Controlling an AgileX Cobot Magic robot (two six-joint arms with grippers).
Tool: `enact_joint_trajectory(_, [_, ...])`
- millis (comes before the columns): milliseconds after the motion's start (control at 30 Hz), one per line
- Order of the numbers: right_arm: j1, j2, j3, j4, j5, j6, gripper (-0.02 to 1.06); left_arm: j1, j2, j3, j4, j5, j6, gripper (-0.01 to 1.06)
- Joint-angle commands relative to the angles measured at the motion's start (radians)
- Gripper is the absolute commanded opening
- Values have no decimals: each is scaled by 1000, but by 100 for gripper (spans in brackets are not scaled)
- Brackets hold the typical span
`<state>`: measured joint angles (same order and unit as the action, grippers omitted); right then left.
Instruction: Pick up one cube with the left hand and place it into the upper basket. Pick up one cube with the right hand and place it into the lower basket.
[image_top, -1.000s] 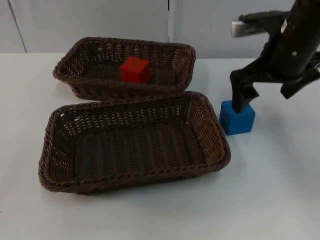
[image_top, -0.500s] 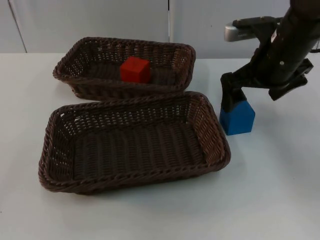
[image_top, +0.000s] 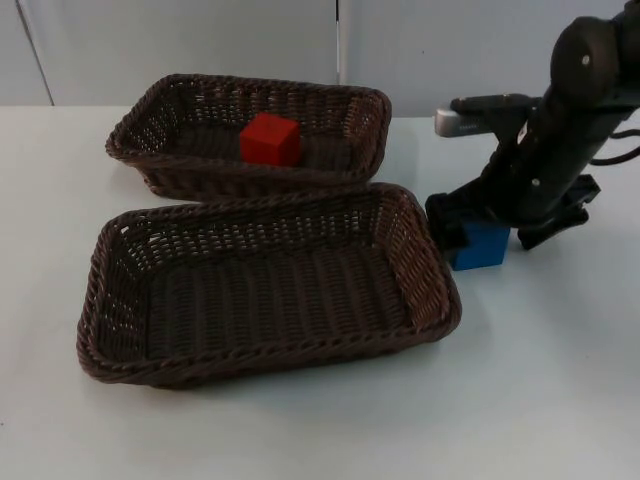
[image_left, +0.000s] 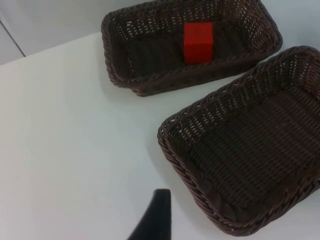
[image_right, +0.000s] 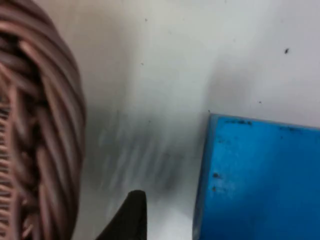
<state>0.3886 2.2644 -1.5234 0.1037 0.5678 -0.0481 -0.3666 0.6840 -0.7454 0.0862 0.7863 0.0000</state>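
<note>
Right end effector (image_top: 462, 236) dropped lower over last second, now straddling small blue cube (image_top: 481, 245) on white worktop (image_top: 560, 380), fingers apart, one between cube and lower brown wicker basket (image_top: 262, 284); closing likely next. Red cube (image_top: 270, 139) already in upper wicker basket (image_top: 250, 130). Left end effector (image_left: 156, 220) waits well away, finger state unclear

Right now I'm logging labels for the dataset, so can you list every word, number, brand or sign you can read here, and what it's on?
None: no readable text anywhere.
Red cube in the upper basket: plain faces.
Blue cube at the right gripper: plain, only small dark specks in the right wrist view.
Lower basket: bare wicker.
Table and partition wall: unmarked.
</note>
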Motion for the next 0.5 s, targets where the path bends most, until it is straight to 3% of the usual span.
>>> enact_joint_trajectory(0, [5, 5, -6, 0, -19, -10, 105, -3, -5, 4, 4, -7, -5, 86])
enact_joint_trajectory(167, [5, 5, -6, 0, -22, -10, 105, -3, -5, 4, 4, -7, -5, 86])
enact_joint_trajectory(300, [5, 5, -6, 0, -31, -10, 95, -3, -5, 4, 4, -7, -5, 86])
enact_joint_trajectory(433, [5, 1, -6, 0, -26, -10, 47, -3, -5, 4, 1, -7, -5, 86])
enact_joint_trajectory(467, [5, 1, -6, 0, -26, -10, 47, -3, -5, 4, 1, -7, -5, 86])
